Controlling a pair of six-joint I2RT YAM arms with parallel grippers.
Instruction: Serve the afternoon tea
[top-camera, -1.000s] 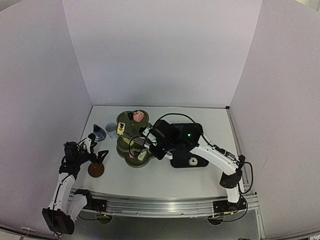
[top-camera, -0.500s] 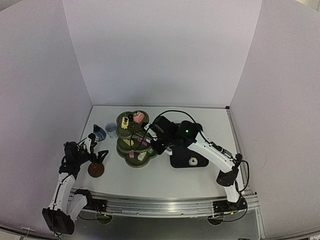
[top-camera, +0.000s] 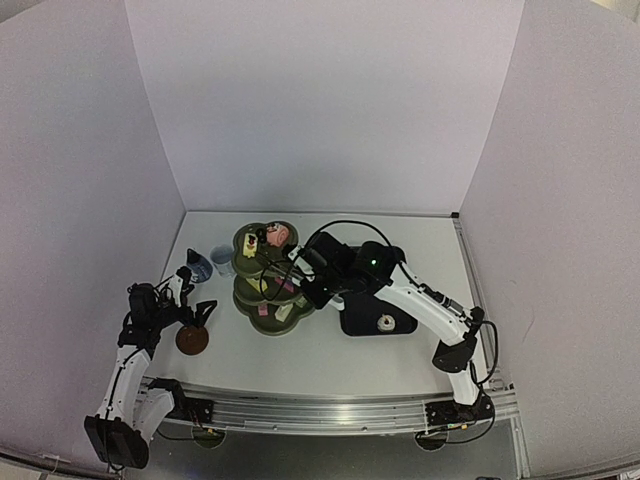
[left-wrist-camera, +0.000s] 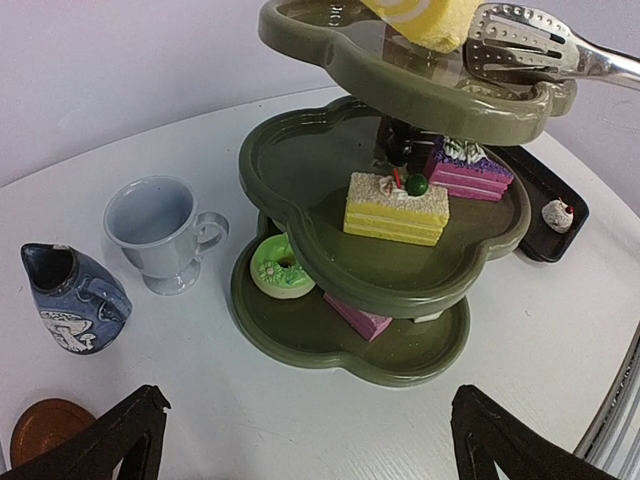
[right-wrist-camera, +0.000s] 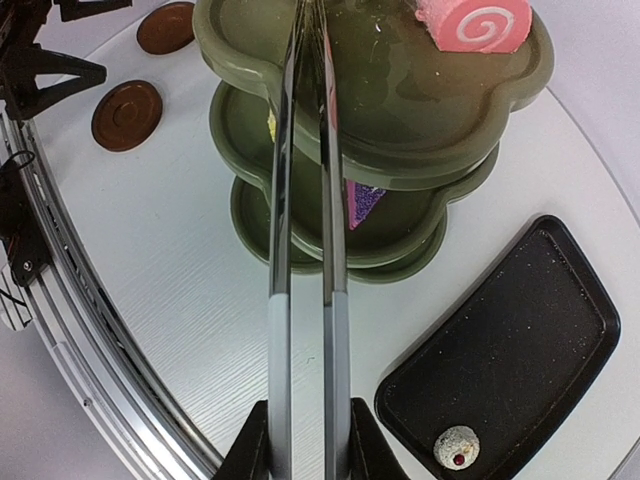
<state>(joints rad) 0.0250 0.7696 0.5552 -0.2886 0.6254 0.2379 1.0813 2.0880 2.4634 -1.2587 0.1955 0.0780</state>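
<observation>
The dark green three-tier stand carries pastries. A pink swirl roll and a yellow roll lie on the top tier. The middle tier holds a yellow slice and a purple-pink slice. A green doughnut and a pink slice are on the bottom. My right gripper is shut on the metal tongs, whose tips rest beside the yellow roll, arms slightly apart. My left gripper stands open and empty before the stand. The white cup and blue jug stand to its left.
A black tray to the right of the stand holds one small white pastry. Two brown coasters lie by the left gripper. The metal rail runs along the near edge.
My right arm swung the tongs back and up from the stand's front to over its top tier, then stayed. The tongs' arms have parted a little. The left arm is unmoved.
</observation>
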